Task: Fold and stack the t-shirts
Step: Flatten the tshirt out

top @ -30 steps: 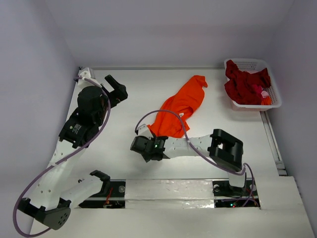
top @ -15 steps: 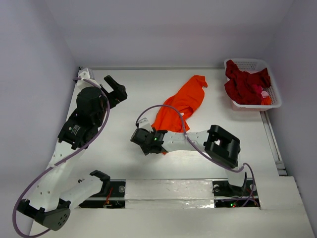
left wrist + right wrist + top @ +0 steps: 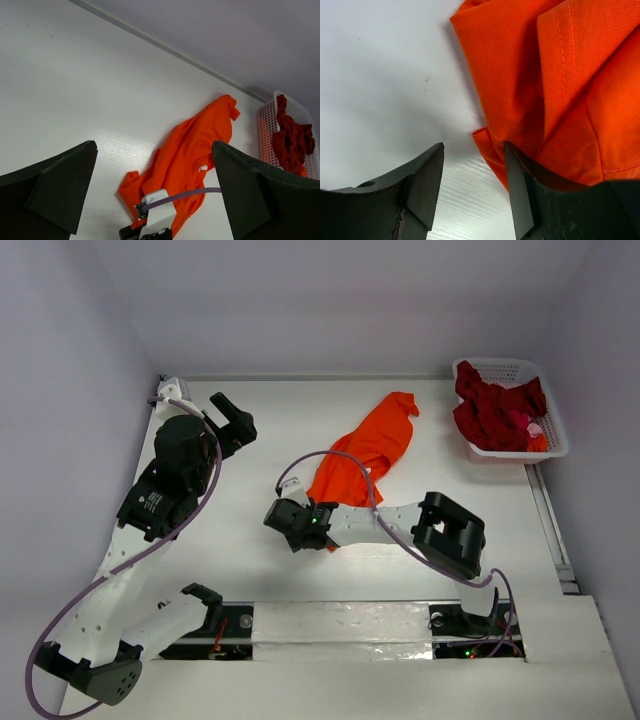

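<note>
A bright orange t-shirt (image 3: 365,453) lies crumpled in a long diagonal strip mid-table; it also shows in the left wrist view (image 3: 195,145). My right gripper (image 3: 283,523) is low at the shirt's near-left end. In the right wrist view the right gripper (image 3: 473,146) is open, with the orange hem corner (image 3: 490,142) lying between the jaws beside the right finger (image 3: 520,190). My left gripper (image 3: 232,418) hovers at the far left, and the left gripper (image 3: 154,147) is wide open and empty. Dark red t-shirts (image 3: 495,408) are heaped in the basket.
A white latticed basket (image 3: 555,445) stands at the far right corner, also seen as the basket (image 3: 265,125) from the left wrist. A purple cable (image 3: 340,460) loops over the orange shirt. Walls close in the table's far and left sides.
My right gripper has moved away from the near edge onto the shirt's near-left corner and has narrowed slightly. The left arm has barely shifted.
</note>
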Tool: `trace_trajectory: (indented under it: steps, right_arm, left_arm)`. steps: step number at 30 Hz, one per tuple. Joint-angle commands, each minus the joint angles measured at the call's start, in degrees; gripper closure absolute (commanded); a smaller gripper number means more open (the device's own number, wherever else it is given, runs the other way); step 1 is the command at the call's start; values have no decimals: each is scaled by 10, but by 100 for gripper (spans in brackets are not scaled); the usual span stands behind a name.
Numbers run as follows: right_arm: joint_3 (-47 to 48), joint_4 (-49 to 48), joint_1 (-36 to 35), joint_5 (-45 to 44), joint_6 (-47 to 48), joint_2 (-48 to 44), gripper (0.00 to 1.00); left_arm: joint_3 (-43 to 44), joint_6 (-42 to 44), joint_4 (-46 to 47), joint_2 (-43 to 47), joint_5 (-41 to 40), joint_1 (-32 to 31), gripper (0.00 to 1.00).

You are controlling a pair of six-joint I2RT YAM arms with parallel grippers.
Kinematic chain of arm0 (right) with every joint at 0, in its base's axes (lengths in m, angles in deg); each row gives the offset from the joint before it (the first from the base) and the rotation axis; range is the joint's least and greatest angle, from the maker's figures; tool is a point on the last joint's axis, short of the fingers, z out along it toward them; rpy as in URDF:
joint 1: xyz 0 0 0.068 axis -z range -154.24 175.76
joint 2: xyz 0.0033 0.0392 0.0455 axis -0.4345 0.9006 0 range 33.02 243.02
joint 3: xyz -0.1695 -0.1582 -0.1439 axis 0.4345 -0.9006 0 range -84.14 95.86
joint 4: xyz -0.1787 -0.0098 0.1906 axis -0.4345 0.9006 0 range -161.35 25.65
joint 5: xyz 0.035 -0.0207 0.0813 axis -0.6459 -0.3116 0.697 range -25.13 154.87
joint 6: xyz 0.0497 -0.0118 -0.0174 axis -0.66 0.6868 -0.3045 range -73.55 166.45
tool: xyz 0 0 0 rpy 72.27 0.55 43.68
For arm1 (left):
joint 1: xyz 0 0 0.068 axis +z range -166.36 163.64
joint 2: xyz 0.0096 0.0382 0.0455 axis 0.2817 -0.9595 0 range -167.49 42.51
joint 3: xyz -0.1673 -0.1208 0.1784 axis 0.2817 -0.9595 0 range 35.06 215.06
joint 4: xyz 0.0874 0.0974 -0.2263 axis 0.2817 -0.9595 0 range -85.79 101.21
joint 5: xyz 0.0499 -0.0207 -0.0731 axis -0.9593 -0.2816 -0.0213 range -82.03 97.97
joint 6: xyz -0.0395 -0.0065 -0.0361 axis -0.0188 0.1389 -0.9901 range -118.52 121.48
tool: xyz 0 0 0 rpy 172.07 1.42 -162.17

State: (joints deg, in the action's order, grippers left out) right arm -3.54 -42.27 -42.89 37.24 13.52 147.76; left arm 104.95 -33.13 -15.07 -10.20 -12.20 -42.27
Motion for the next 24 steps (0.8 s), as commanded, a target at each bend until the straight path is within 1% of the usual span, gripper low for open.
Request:
trace_trajectory:
  steps: [1, 11, 24]
  right_arm:
    - [1, -6, 1, -8, -15, -30, 43]
    - [-1, -2, 1, -5, -16, -52, 43]
    - [-11, -20, -4, 21, -19, -29, 43]
  left_arm:
    - [17, 2, 7, 8, -7, -3, 1]
    - [18, 2, 6, 7, -10, -3, 1]
    - [16, 2, 6, 8, -11, -3, 1]
